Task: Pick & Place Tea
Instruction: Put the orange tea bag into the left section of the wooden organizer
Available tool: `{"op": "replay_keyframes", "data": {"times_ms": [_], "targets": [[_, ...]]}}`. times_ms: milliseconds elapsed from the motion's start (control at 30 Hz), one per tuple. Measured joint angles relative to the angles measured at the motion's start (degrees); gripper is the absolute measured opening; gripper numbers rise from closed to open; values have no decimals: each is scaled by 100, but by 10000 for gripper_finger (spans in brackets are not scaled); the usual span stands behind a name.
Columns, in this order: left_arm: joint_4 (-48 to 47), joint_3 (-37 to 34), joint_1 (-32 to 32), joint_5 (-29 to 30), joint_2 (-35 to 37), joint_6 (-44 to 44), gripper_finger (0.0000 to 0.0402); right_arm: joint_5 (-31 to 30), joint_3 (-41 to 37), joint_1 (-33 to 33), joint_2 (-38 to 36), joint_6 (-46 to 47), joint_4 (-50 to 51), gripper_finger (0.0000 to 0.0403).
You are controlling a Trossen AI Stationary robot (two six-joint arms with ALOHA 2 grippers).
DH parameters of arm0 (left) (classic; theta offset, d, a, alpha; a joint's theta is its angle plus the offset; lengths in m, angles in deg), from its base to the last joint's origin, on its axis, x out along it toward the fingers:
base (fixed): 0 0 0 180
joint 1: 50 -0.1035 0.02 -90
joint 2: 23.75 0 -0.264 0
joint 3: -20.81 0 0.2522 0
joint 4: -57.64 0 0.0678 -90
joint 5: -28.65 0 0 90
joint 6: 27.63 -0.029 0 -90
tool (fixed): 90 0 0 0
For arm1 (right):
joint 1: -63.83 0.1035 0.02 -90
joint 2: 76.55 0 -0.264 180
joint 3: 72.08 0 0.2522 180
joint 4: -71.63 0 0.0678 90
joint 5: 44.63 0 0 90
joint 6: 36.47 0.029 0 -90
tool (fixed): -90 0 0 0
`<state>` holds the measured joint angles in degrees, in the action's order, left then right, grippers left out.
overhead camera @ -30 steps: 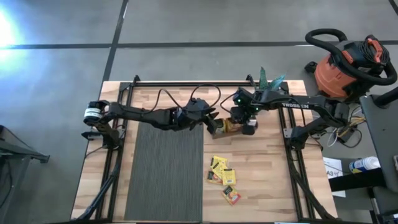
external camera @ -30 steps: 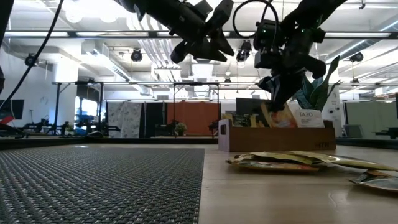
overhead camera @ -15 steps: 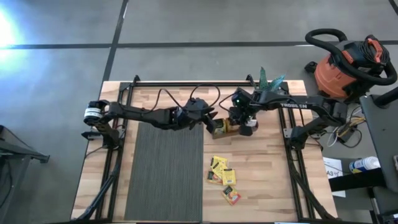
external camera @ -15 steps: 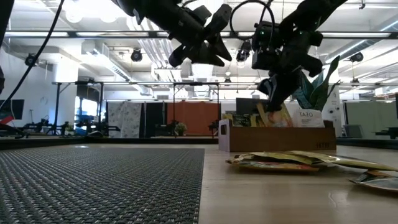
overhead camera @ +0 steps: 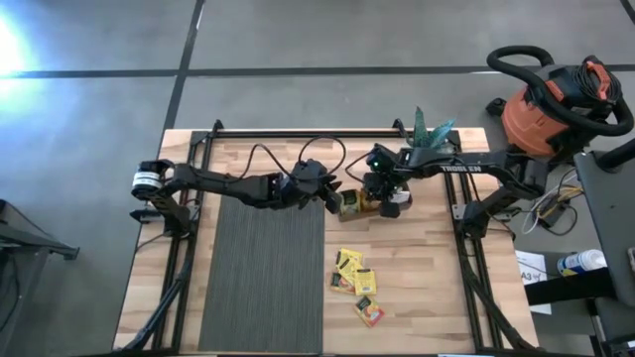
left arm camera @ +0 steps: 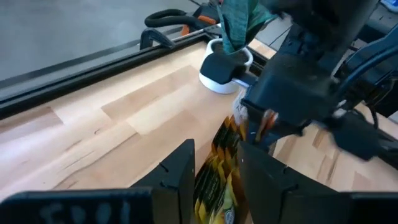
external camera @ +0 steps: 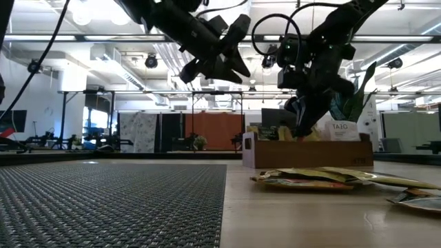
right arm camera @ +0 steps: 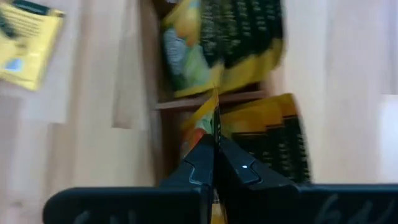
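Landmark: you get the brown wooden tray [overhead camera: 359,204] near the back middle of the table [overhead camera: 427,268]; mostly covered from above by both grippers; in the low view its front wall shows clearly [external camera: 306,154].
Right gripper: [overhead camera: 382,190] directly over the tray; fingers pressed together, pinching one thin orange sachet [right arm camera: 208,111] edge-on; you see only its narrow edge in the wrist view, print unreadable; in the low view the gripper [external camera: 301,120] dips to the tray's top and the sachet there is hard to pick out.
Left gripper: [overhead camera: 327,188] just left of the tray, raised above it [external camera: 231,65]; fingers spread with a gap between them, nothing between; fingers [left arm camera: 177,171] cut off at the frame edge.
Tea in tray: yellow sachets with dark tops [right arm camera: 230,46] standing in rows inside the tray; blurred; count not readable; also seen past the left fingers [left arm camera: 217,165].
Tea on table: loose sachets [overhead camera: 355,283] in front of the tray, well apart from it; lying flat, overlapping; one lies apart at the cluster's near end [overhead camera: 369,312]; in the low view they stack as a thin heap [external camera: 324,178], one cut off at the frame edge.
Mat: dark woven mat [overhead camera: 263,273] left of the tray.
Plant: green leaves in a white pot [left arm camera: 225,62] behind the tray; partly hidden by the right arm.
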<state>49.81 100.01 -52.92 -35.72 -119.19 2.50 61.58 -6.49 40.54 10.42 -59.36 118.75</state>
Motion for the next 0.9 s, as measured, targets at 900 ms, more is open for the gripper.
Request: {"op": "replay_keyframes", "data": {"times_ms": [900], "targets": [[-154,-14,-24,246,350,-320,115,-1539,102,-5,-580,-97,761,94]]}}
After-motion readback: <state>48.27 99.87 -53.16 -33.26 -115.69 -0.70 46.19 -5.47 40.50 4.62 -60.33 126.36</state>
